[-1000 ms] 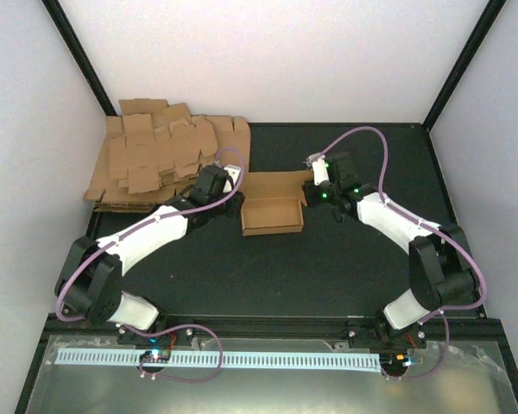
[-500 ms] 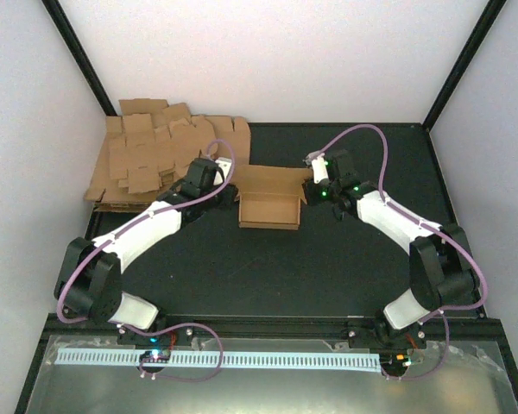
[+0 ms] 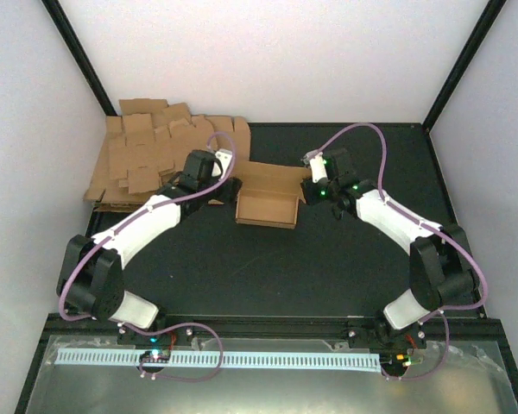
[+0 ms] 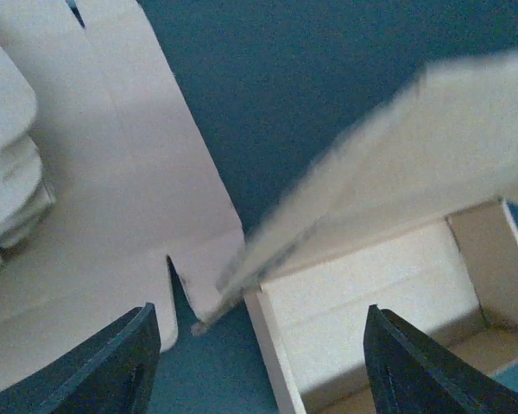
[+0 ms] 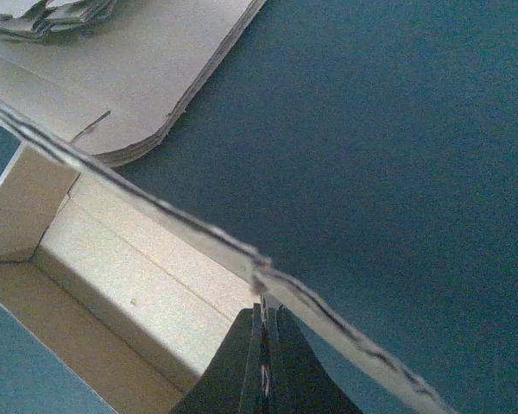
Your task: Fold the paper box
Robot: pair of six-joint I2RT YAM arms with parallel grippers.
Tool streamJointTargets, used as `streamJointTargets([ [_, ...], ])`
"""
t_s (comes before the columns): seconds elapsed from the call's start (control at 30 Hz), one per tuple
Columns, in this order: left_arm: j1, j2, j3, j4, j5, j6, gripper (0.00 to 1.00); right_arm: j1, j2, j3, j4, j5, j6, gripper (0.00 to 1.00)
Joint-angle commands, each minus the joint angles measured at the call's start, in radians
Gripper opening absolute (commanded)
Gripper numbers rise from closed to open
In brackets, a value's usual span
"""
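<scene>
A pile of flat cardboard sheets [image 3: 151, 159] lies far left. The left gripper [image 4: 259, 310] hangs with fingers spread at the left end of the paper box [image 3: 266, 210]. The box sits mid-table [image 3: 311, 276], an open tray with its lid flap raised. The right gripper [image 5: 263, 306] pinches the flap's edge.

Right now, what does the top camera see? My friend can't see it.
A half-folded brown paper box sits on a black table, the left arm and right arm reaching it from either side. A cardboard pile lies far-left.
</scene>
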Motion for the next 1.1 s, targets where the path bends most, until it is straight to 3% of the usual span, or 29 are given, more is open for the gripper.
streamJointTargets([
  [0.0,0.044,0.031,0.093,0.003,0.086,0.112,0.7,0.004,0.013,0.038,-0.013,0.0,-0.017,0.02],
  [0.13,0.062,0.059,0.125,-0.015,0.18,0.199,0.72,0.004,0.02,0.045,-0.016,-0.006,-0.018,0.02],
  [0.3,0.077,0.092,0.158,-0.038,0.272,0.223,0.59,0.004,0.024,0.051,-0.023,-0.012,-0.021,0.02],
  [0.47,0.078,0.118,0.181,-0.08,0.266,0.227,0.56,0.004,0.022,0.053,-0.023,-0.013,-0.019,0.02],
  [0.73,0.078,0.161,0.221,-0.142,0.239,0.194,0.26,0.004,0.025,0.055,-0.026,-0.013,-0.019,0.02],
  [0.97,0.078,0.155,0.187,-0.126,0.241,0.163,0.25,0.004,0.03,0.062,-0.027,-0.015,-0.015,0.02],
  [1.07,0.078,0.162,0.191,-0.14,0.235,0.154,0.17,0.005,0.031,0.065,-0.03,-0.013,-0.015,0.02],
])
